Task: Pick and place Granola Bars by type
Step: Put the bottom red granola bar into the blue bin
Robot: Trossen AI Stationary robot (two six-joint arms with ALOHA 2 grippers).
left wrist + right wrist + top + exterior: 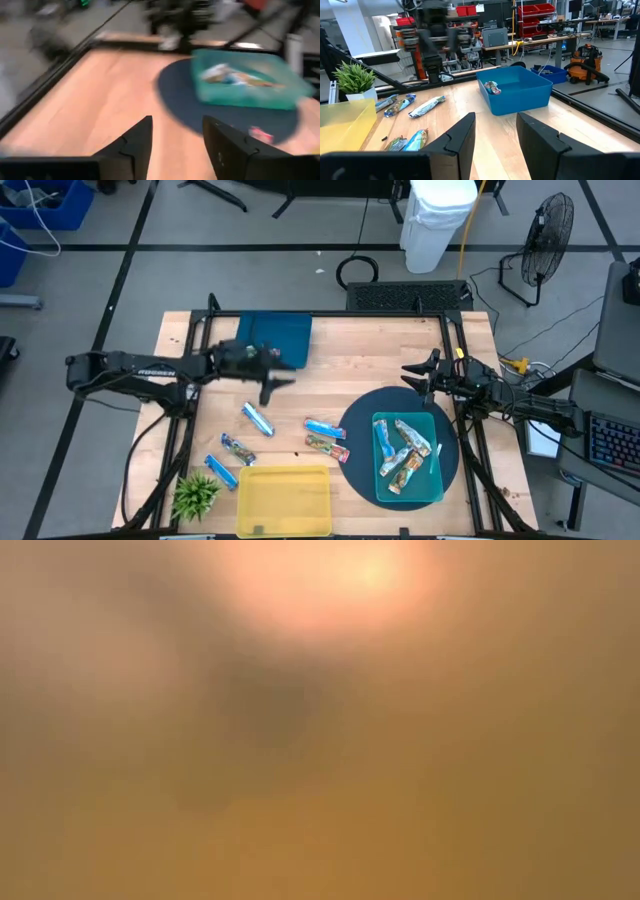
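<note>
Several loose granola bars (258, 418) lie flat on the wooden table between the trays, blue-silver and multicoloured ones mixed. Several more lie in the teal tray (438, 480), which stands on a dark round mat (358, 420). One bar (492, 88) lies in the blue tray (285, 335) at the far side. My left gripper (272, 380) hovers open just in front of the blue tray, above the table, with nothing between its fingers (137, 140). At the table's right edge my right gripper (412, 372) waits open and empty.
A yellow tray (285, 500) stands at the near edge, with a small green plant (195, 495) to its left. Black frame rails run along the table's left and right sides. Bare wood lies between the blue tray and the mat. The low view shows only an orange blur.
</note>
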